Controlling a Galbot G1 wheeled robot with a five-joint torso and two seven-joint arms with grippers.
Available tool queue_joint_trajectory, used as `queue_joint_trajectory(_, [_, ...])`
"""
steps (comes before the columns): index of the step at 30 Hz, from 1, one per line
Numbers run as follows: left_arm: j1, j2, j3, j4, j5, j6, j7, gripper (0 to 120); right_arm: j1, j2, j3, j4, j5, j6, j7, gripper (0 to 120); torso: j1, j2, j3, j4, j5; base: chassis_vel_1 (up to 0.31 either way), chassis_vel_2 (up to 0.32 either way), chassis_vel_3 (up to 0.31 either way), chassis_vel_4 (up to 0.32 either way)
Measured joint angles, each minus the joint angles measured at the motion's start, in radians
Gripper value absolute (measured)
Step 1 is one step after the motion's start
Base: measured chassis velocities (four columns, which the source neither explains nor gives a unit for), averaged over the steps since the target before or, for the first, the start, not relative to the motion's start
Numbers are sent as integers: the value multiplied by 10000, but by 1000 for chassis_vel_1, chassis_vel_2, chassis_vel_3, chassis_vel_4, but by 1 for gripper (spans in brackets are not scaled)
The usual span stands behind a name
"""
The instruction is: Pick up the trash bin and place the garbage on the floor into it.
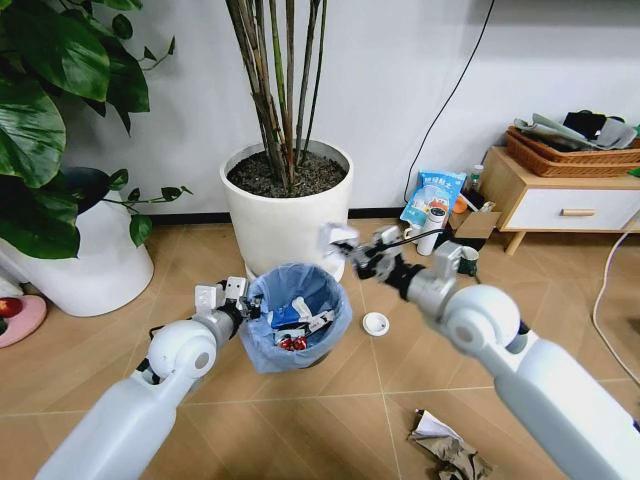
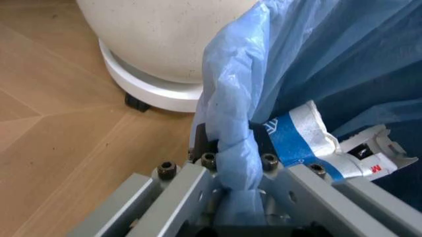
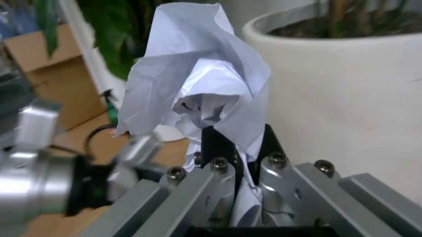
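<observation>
The left gripper point(image 1: 238, 300) jaws pinch the blue-bagged rim of the trash bin point(image 1: 296, 318); a crushed blue-white cup point(image 2: 310, 140) just inside shows a red "M". The right gripper point(image 1: 352, 250) jaws clamp crumpled white paper point(image 3: 197, 89), held above the bin's far rim.

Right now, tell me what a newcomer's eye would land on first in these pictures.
First, the trash bin with its blue bag, held by the rim in the left gripper, litter already inside. Next, the right gripper pinching crumpled white paper just above the bin, before the white planter. A white lid and brown paper lie on the floor.
</observation>
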Motion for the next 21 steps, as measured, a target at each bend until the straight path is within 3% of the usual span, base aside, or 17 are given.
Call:
queue_joint_trajectory(4, [-94,-20,30,45,-22,4,-10,0,1,4,-346,158,113,-413,96,5,0,0,0,0,0,0,0,0,0])
queue_joint_trajectory(8, [-229,-75,61,73,-30,3,-16,0,-56,-5,-633,19,-122,-630,116,23,0,0,0,-1,0,0,0,0,0])
queue_joint_trajectory(10, [-262,-97,73,78,-32,3,-16,0,-46,4,-646,-64,-178,-636,106,26,0,0,0,-1,1,0,0,0,0])
queue_joint_trajectory(14, [-322,-166,83,119,-33,1,-18,0,46,5,-627,-263,-214,-699,70,47,0,0,0,-1,0,0,0,0,0])
queue_joint_trajectory(21, [-326,-169,85,120,-24,-7,-18,0,69,20,-602,-276,-244,-674,-26,68,0,0,0,-1,0,0,0,0,0])
